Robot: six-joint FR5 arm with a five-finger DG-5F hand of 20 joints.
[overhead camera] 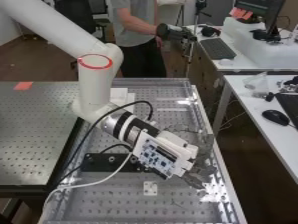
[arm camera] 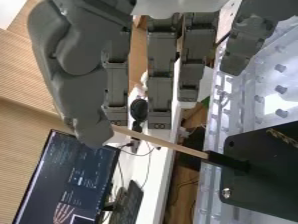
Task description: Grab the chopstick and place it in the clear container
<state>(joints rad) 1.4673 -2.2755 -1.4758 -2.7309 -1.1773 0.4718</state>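
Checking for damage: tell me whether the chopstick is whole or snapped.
Whole, where visible: the chopstick runs unbroken from the hand to a black piece.

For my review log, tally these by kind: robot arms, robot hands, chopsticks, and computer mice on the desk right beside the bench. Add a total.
Robot arm: 1
Robot hand: 1
Chopstick: 1
Black computer mouse: 1
Total: 4

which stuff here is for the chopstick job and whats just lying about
For the job:
- chopstick
- robot's hand
- clear container, though I can't tell which thing that is

Just lying about:
- black mouse
- keyboard
- monitor
- orange patch on the perforated table
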